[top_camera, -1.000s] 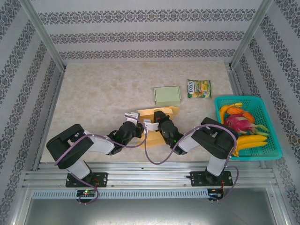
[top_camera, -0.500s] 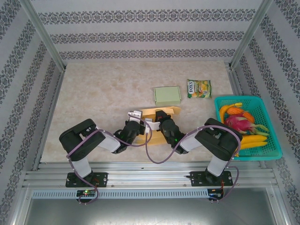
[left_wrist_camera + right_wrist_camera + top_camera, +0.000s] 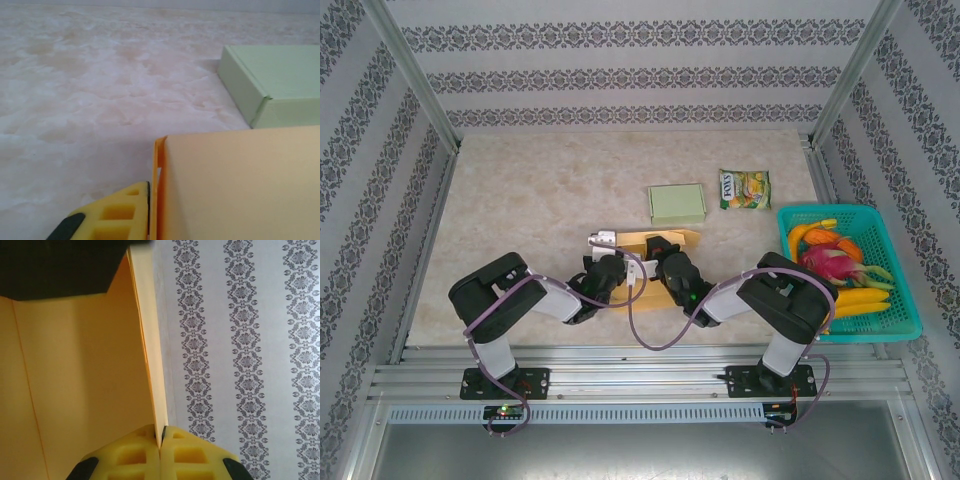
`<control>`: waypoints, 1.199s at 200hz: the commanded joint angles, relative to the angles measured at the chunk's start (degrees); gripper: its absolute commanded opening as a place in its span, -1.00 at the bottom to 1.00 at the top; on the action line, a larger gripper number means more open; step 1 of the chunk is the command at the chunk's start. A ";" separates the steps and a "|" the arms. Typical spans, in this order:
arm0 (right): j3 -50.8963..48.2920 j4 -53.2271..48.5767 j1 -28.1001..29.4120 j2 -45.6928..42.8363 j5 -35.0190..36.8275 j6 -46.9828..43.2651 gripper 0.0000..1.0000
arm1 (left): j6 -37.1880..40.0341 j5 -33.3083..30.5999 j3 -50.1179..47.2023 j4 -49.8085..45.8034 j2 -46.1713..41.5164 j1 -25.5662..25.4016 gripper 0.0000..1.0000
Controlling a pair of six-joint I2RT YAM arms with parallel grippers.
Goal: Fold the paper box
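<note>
— Looking down from above, where's the paper box [image 3: 670, 240]?
— Mid-table, left gripper [image 3: 620, 265] and right gripper [image 3: 658, 250] both at it.
— Left wrist?
— One yellow finger [image 3: 117, 215] beside its edge; can't tell the grip.
— Right wrist?
— Fingers [image 3: 130, 457] pinched tight on its wall.

Yellow tool pad [image 3: 117, 215] against edge of orange box panel [image 3: 240, 185]; green box [image 3: 272, 82] beyond, upper rt.
</note>
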 commanded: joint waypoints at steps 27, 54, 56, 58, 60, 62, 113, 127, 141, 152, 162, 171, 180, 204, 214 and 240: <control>-2.50 -10.73 -1.23 2.05 1.54 4.09 -1.00 | -19.86 -20.18 6.38 -27.17 -0.79 2.39 -0.80; -2.59 -10.90 -1.39 1.68 1.00 4.60 -1.00 | -15.86 -15.65 4.25 -20.84 -0.87 3.22 -0.65; -2.61 -10.90 -1.39 1.61 0.95 4.60 -1.00 | -15.32 -15.18 4.06 -20.34 -0.92 3.34 -0.64; -2.66 -10.90 -1.41 1.60 0.92 4.60 -1.00 | -14.86 -14.60 4.01 -20.08 -1.00 3.39 -0.64; -2.72 -10.91 -1.44 1.64 0.84 4.65 -1.00 | -14.50 -14.17 3.99 -20.01 -1.04 3.40 -0.64; -2.75 -10.84 -1.44 1.60 0.78 4.66 -1.00 | -14.39 -13.91 3.99 -20.20 -1.16 3.50 -0.63; -3.12 -11.06 -0.85 1.35 0.14 5.11 -1.00 | -14.90 -7.82 5.28 -25.77 -2.84 5.51 -0.34; -3.07 -11.17 -0.60 1.50 -0.15 5.11 -1.00 | -14.43 -7.13 4.61 -24.73 -3.20 5.59 -0.34; -2.86 -11.08 -0.62 1.89 -0.14 4.93 -1.00 | -14.02 -6.61 4.79 -24.63 -3.10 5.58 -0.33; -2.61 -11.08 -0.65 2.12 -0.41 4.93 -1.00 | -13.53 -6.27 5.11 -24.59 -2.99 5.61 -0.32; -2.51 -11.08 -0.65 2.24 -0.58 4.93 -1.00 | -13.28 -5.90 5.24 -24.30 -2.75 5.61 -0.31; -2.41 -11.08 -0.65 2.20 -0.81 4.93 -1.00 | -13.05 -5.46 5.39 -23.85 -2.40 5.61 -0.26; -2.33 -11.08 -0.65 2.21 -0.90 4.93 -1.00 | -12.87 -4.63 5.60 -23.37 -1.93 5.61 -0.21; -2.19 -11.16 -1.00 1.94 -1.29 5.23 -1.00 | -10.94 -1.53 5.99 -22.39 -2.03 5.61 -0.16; -2.13 -11.34 -1.10 1.77 -1.38 5.38 -1.00 | -9.15 0.16 5.33 -20.94 -2.95 5.68 -0.16; -2.12 -11.52 -1.42 1.69 -1.21 5.56 -1.00 | -6.91 4.26 2.71 -21.12 -8.71 6.51 -0.15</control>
